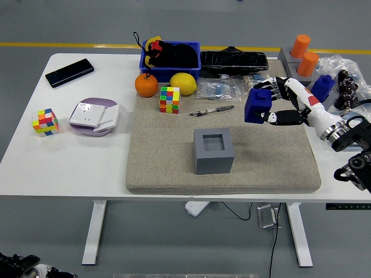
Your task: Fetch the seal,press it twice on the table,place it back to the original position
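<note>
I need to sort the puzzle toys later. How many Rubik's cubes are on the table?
2. One Rubik's cube stands on the grey mat beside the lemon; the other is near the white table's left edge.

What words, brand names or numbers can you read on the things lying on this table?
None can be read.
White device on the purple plate: a faint mark, too blurred.
Packets behind the pen: print too small.
Blue seal in the right robot hand, grey holder, phone: no visible text.
</note>
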You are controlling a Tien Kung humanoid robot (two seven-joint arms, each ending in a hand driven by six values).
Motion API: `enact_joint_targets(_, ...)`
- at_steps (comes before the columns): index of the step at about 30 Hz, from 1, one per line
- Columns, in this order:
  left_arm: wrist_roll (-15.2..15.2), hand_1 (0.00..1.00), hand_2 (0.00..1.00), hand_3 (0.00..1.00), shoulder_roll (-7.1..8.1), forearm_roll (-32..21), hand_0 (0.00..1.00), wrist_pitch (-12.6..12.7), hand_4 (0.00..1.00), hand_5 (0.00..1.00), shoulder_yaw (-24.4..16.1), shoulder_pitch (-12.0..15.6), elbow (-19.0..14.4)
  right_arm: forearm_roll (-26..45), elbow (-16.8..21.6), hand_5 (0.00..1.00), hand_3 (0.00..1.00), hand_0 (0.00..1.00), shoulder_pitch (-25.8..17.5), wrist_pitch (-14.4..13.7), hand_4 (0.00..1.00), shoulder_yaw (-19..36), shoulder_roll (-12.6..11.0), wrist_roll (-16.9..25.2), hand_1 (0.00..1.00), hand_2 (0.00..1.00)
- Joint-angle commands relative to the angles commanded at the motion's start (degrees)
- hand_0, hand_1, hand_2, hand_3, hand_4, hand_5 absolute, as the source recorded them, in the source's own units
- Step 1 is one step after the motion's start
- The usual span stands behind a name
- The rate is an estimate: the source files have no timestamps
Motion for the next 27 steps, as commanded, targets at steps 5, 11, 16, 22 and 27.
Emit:
enact_joint_targets(5, -0.21, 0.692, 0.681, 0.75, 0.0, -0.38, 0.723, 0.05, 0.682, 0.258, 0.27, -0.09, -0.04, -1.47, -4.01, 0.002, 0.457, 0.534, -1.07, 0.08, 0.751, 1.83, 0.18, 0.05, 0.383, 0.409)
enact_joint_targets(11, -0.06, 0.692, 0.681, 0.749, 0.02, 0.19, 0.723, 0.01, 0.682, 0.258, -0.14, 0.06, -0.06, -0.55, -9.91, 0.002, 0.457, 0.531, -1.81, -0.98, 0.731, 1.21, 1.47, 1.32, 0.382, 0.408)
enact_joint_targets(16, -0.07, 0.693, 0.681, 0.748, 0.01, 0.32, 0.723, -0.03, 0.681, 0.257, -0.12, 0.01, -0.1, 0.95, -13.93, 0.002, 0.456, 0.527, -2.15, -2.88, 0.725, -0.12, 2.25, 3.18, 0.38, 0.403)
enact_joint_targets(22, 0.0, 0.692, 0.681, 0.748, 0.14, 1.07, 0.723, -0.12, 0.682, 0.257, -0.55, -0.06, -0.12, 1.68, -17.79, 0.002, 0.447, 0.523, -2.14, -3.49, 0.722, -1.68, 2.79, 4.02, 0.379, 0.401)
enact_joint_targets(27, 0.03, 0.692, 0.681, 0.749, 0.12, 1.25, 0.723, -0.16, 0.682, 0.257, -0.64, 0.0, -0.14, 1.74, -19.8, 0.002, 0.444, 0.52, -2.36, -3.47, 0.718, -3.08, 3.04, 5.01, 0.376, 0.4)
